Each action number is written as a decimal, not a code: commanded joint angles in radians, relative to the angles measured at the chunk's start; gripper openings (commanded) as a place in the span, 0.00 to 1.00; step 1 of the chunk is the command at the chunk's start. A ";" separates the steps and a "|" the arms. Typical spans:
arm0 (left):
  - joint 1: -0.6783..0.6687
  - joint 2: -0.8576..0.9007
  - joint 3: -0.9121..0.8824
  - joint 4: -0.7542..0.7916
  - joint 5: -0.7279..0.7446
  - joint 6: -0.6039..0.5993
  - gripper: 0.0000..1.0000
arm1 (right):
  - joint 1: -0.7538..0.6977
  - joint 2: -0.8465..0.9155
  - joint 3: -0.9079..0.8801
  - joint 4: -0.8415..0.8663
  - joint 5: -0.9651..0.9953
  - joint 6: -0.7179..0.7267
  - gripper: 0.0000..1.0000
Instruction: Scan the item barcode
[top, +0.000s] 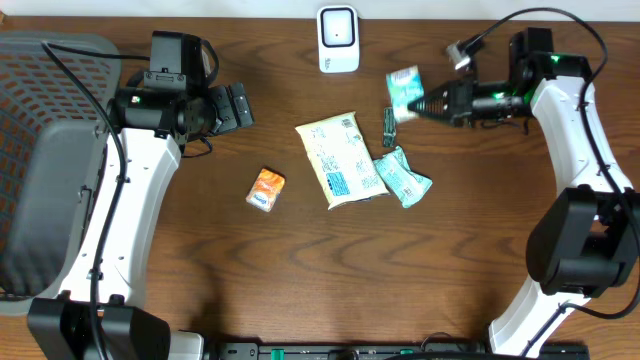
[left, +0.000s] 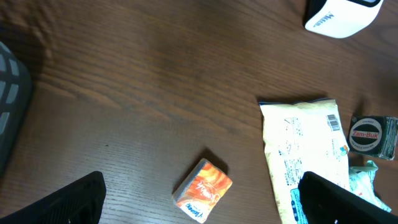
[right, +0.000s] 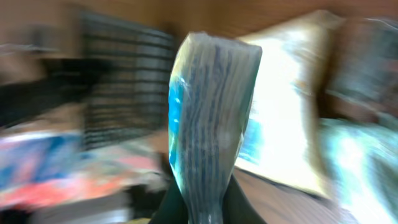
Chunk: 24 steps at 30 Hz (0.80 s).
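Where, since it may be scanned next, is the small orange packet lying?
In the overhead view the small orange packet lies on the brown wooden table, on the left arm's side, just left of the large cream pouch.

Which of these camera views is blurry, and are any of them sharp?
Right wrist: heavy motion blur, the held packet fairly clear but everything behind it smeared. Overhead: sharp, evenly lit. Left wrist: mostly sharp, the orange box crisp, its own fingers dark and soft at the bottom.
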 joint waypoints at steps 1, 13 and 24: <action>0.001 0.006 0.007 -0.002 0.009 0.003 0.98 | 0.008 0.006 -0.017 -0.008 0.436 0.086 0.01; 0.001 0.006 0.007 -0.002 0.009 0.003 0.98 | -0.010 0.090 -0.268 0.235 0.480 0.131 0.01; 0.001 0.006 0.007 -0.002 0.009 0.003 0.98 | -0.041 0.177 -0.197 0.238 0.656 0.212 0.59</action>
